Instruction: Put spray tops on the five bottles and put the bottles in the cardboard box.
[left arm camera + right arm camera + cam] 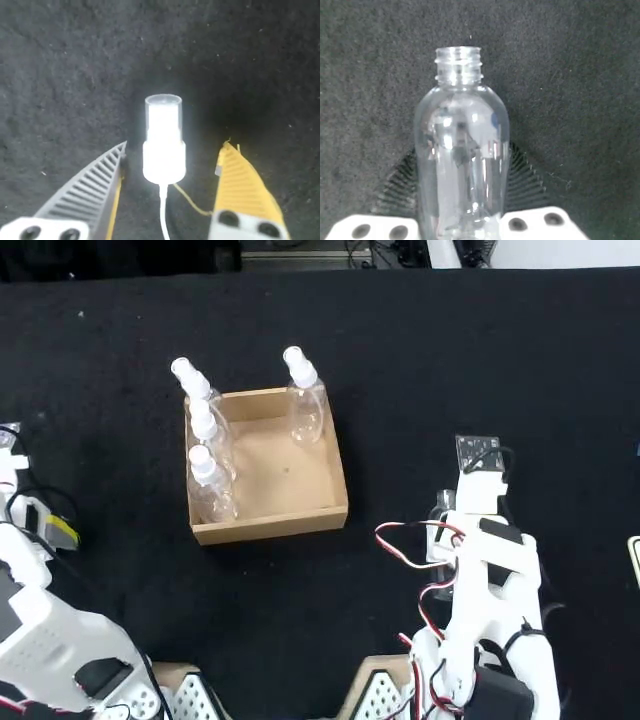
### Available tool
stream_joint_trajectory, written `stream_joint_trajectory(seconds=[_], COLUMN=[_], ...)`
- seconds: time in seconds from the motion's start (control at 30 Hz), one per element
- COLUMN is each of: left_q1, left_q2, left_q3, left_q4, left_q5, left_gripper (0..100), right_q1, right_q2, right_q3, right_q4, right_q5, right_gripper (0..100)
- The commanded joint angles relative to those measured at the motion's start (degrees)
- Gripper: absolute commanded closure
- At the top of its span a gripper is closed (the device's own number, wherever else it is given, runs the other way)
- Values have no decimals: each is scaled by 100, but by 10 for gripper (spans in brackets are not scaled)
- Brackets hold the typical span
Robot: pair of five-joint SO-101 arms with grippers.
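Bottle clamped in right tool.

— What carries everything here?
— A surface covered in black, slightly fuzzy cloth.
— And what sits directly on it?
— An open cardboard box, a little left of the middle, flat on its bottom. At the near edge stand the left arm base and the right arm base, side by side.
— Anything smaller?
— A white spray top shows against the cloth. Whether it rests on the cloth I cannot tell. A pale-rimmed thing pokes in at the right edge.
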State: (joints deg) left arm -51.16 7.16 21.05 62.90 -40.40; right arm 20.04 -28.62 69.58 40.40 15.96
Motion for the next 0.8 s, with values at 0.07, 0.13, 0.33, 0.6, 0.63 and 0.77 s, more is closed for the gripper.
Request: stream_joint_trajectory(seconds=[0.07,0.13,0.33,0.6,0.63,0.77], left_q1=[4,4,13,101,101,110], left_q2=[-62,-97,-114,-44,-44,-44], left_q3=[171,189,-40,-215,-233,-312], left_q4=[-62,-35,158,237,220,-53], left_q5=[-79,-79,-53,-88,-88,-88], left_gripper=[885,945,964,823,798,826], right_q1=[-70,-70,-70,-70,-70,-70], right_q2=[-303,-303,-303,-295,-295,-295], right_q3=[4,4,4,4,4,4], right_q4=[-105,-105,-105,-105,-105,-105], right_q5=[18,18,18,18,18,9], right_gripper=[988,988,988,988,988,988])
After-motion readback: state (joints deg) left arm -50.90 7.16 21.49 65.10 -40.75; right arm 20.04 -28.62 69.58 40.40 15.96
